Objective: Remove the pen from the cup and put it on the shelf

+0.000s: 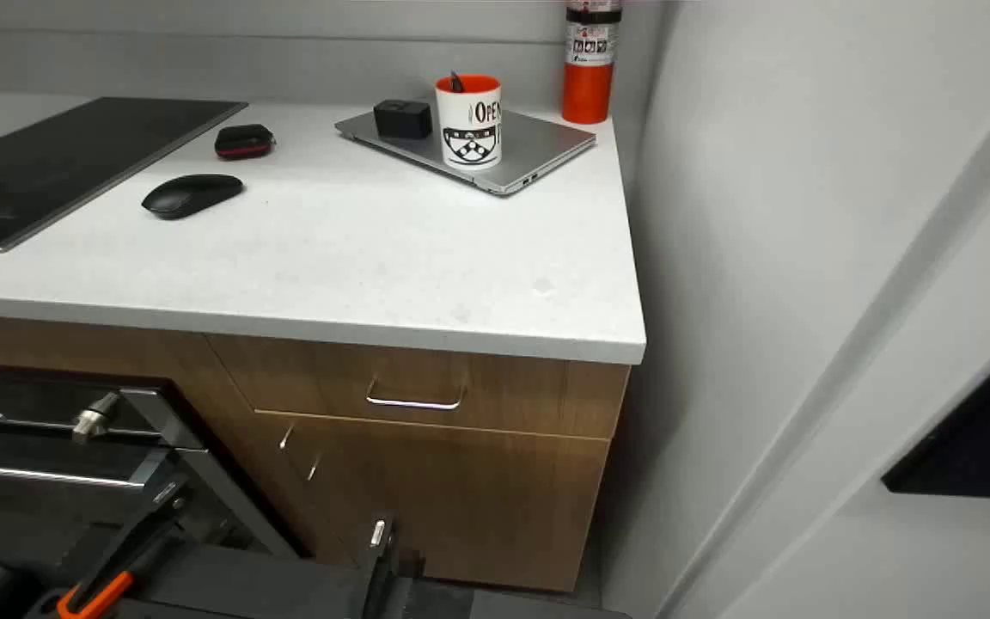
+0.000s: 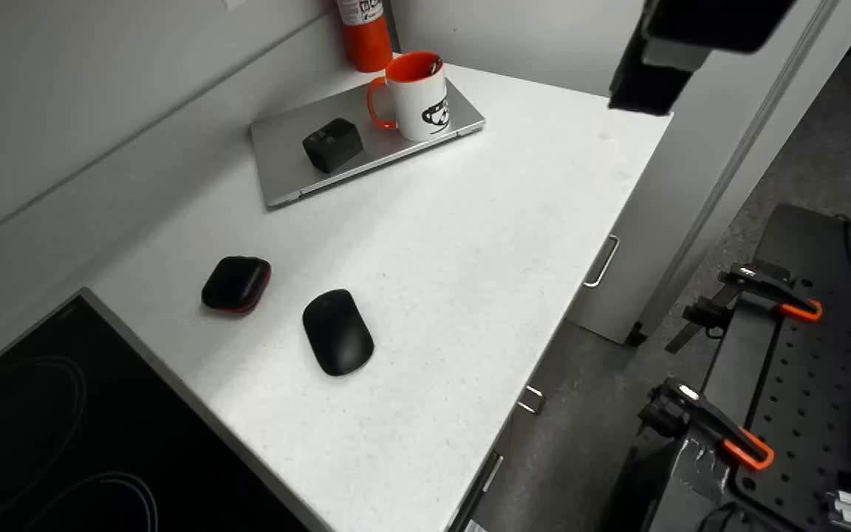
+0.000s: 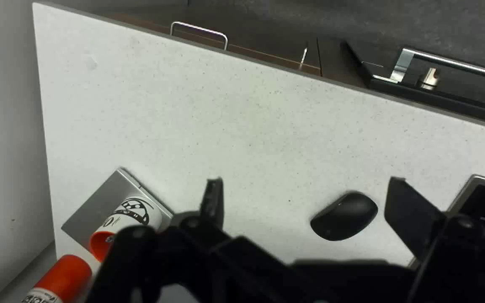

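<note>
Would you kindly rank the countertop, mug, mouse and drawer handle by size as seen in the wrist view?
Largest: countertop
Next: mug and mouse, too close to rank, the mug partly hidden
Smallest: drawer handle

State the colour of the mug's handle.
The handle is red-orange; it shows best in an exterior view.

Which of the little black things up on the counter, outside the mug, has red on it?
The rounded-square case, with red along its lower edge; the oval mouse and boxy block show none.

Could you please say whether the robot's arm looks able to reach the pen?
Probably yes: the gripper is open, and the pen shows at the uncovered top of the mug, nothing seen above it.
</note>
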